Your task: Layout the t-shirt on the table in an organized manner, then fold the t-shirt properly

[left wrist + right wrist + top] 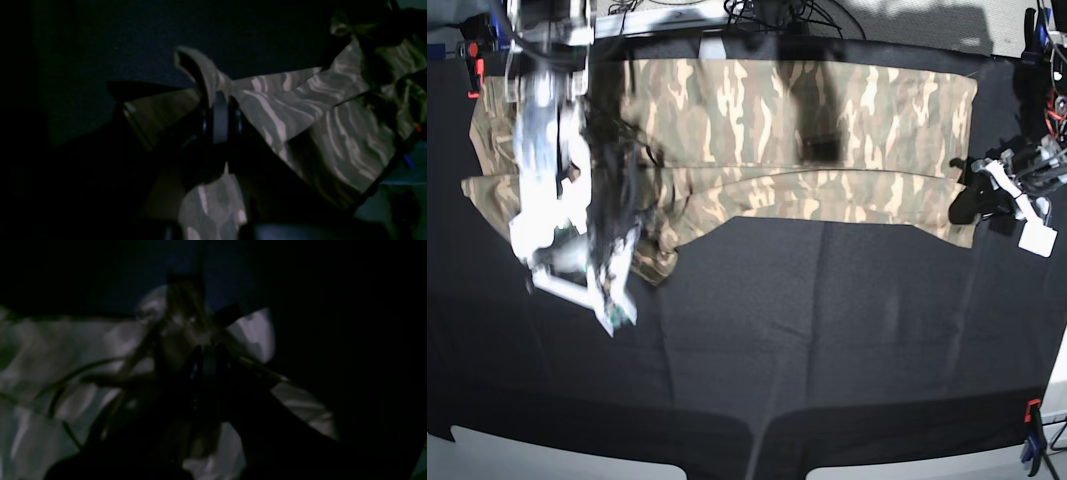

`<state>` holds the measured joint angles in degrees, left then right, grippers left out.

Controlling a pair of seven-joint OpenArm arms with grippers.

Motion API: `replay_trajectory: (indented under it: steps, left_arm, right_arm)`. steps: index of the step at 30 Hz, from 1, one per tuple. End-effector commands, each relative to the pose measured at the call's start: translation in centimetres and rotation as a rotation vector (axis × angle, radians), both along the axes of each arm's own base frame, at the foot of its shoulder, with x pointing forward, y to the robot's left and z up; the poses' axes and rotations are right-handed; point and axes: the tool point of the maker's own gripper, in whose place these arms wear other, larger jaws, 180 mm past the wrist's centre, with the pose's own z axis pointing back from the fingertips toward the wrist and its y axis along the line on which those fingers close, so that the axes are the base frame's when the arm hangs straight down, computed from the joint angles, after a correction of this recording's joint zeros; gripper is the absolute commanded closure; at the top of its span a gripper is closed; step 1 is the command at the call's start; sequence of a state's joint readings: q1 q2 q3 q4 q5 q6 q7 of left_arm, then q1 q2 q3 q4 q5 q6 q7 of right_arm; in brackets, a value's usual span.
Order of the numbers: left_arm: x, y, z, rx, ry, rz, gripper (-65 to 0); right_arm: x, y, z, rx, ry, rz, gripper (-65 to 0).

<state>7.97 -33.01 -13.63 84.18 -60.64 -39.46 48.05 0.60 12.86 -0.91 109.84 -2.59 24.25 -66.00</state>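
Observation:
The camouflage t-shirt [827,130] lies stretched sideways along the far part of the black table [827,340], with its lower layer folded up unevenly. In the base view my left gripper [962,205] is at the shirt's right edge. The left wrist view shows that gripper [220,113] shut on a pinch of t-shirt [300,110] cloth, with a flap standing up above the fingers. My right gripper [632,255] sits at the shirt's left end over a bunched corner. In the dim right wrist view, this gripper [206,363] is shut among pale t-shirt [66,356] folds.
A red clamp [472,70] grips the table's far left edge and another clamp [1032,440] the near right corner. Cables [767,15] lie beyond the far edge. The black cloth in front of the shirt is bare down to the near edge.

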Motion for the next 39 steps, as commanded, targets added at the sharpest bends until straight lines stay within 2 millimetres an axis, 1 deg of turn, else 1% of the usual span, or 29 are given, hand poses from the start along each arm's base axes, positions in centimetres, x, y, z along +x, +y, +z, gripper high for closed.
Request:
replay_trajectory:
  steps: [1,5,8,10,11,12,14,16,18,19,23,25,28,31,34,37,39]
  left_arm:
    - [1.0,0.4,1.9,-0.009,-0.064,0.002,0.0]
    - [1.0,0.4,1.9,-0.008,-0.064,0.002,0.0]
    - [1.0,0.4,1.9,-0.008,-0.064,0.002,0.0]
    - [1.0,0.4,1.9,-0.008,-0.064,0.002,0.0]
    - [1.0,0.4,1.9,-0.009,-0.065,0.002,0.0]
    - [1.0,0.4,1.9,-0.007,-0.063,0.002,0.0]
    - [1.0,0.4,1.8,-0.003,-0.062,0.001,0.0]
    - [1.0,0.5,1.8,-0.001,-0.062,0.001,0.0]
    - [1.0,0.5,1.8,-0.002,-0.062,0.001,0.0]
    - [1.0,0.5,1.8,-0.002,-0.063,0.001,0.0]
    - [1.0,0.5,1.8,-0.002,-0.062,0.001,0.0]
    - [1.0,0.5,1.8,-0.001,-0.061,0.001,0.0]
    - [0.7,0.4,1.5,0.008,-0.044,-0.009,0.0]
    - [0.3,0.4,1.0,0.022,-0.015,-0.024,0.0]
    - [-0.3,0.4,0.4,0.030,0.011,-0.033,0.0]
    - [-1.3,0.4,-0.5,0.035,0.047,-0.038,0.0]
    - [-2.1,0.4,-1.1,0.037,0.071,-0.041,0.0]
  right_arm:
    - [-1.2,0.2,0.6,-0.002,-0.020,0.013,0.0]
    - [-7.5,1.4,1.0,-0.007,-0.005,0.059,0.0]
    - [-11.3,1.1,2.1,-0.017,0.004,0.063,0.0]
    - [-13.7,-0.4,1.1,-0.040,0.069,0.028,0.0]
    - [-14.2,-1.0,1.0,-0.048,0.076,0.025,0.0]
    - [-15.4,-1.8,0.5,-0.067,0.110,0.013,0.0]
    - [-17.2,-3.7,0.1,-0.102,0.156,-0.028,0.0]
    - [-18.3,-5.4,0.2,-0.123,0.164,-0.069,0.0]
    - [-18.7,-6.4,0.6,-0.114,0.136,-0.092,0.0]
    - [-18.6,-6.5,0.8,-0.092,0.120,-0.101,0.0]
    - [-17.9,-5.8,1.4,0.012,0.071,-0.108,0.0]
    - [-17.9,-5.7,1.4,0.017,0.069,-0.106,0.0]
    - [-17.8,-6.3,1.4,-0.014,0.065,-0.111,0.0]
    - [-18.2,-7.5,-0.1,-0.020,0.089,-0.141,0.0]
    - [-18.3,-8.4,-2.4,0.009,0.127,-0.182,0.0]
    - [-17.4,-9.2,-4.4,0.041,0.147,-0.221,0.0]
    - [-16.2,-9.7,-5.0,0.050,0.138,-0.239,0.0]
